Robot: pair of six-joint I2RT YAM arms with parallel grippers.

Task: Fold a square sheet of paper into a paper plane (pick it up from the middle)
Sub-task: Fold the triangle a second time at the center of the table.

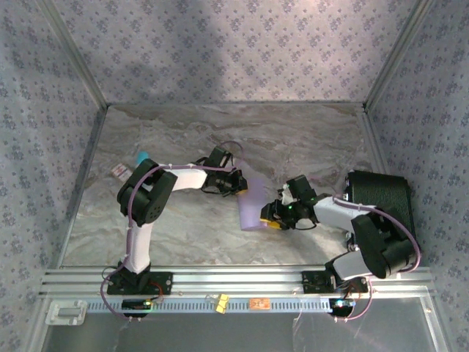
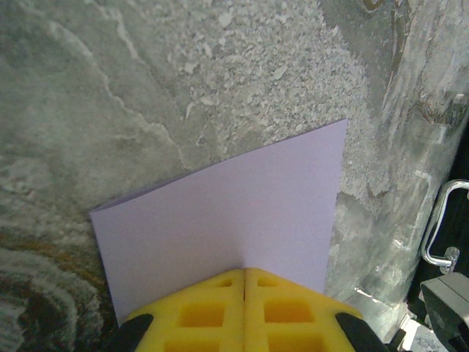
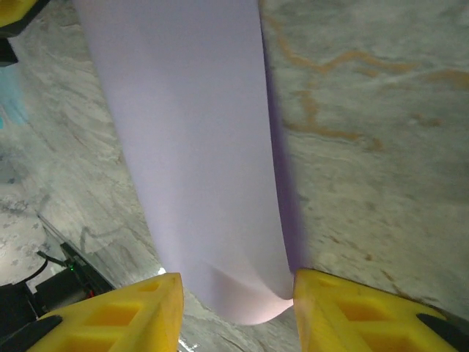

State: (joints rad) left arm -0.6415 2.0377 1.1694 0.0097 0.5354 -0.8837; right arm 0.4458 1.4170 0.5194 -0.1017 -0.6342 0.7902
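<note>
My left gripper [image 2: 243, 282] is pinched tight on one edge of the paper sheet [image 2: 227, 213], yellow pads together w/ no gap. My right gripper [image 3: 238, 284] stands abt half-wide astride the sheet's near end, one pad touching its edge, the other just beside it. Sheet's folded into a long lavender strip at mid table [image 1: 308, 139], long axis running roughly far-to-near in the top view; left arm has elbow bent up & forearm reaching rightward to the strip's far part, right arm has elbow folded out right & forearm reaching leftward to the near end.
</note>
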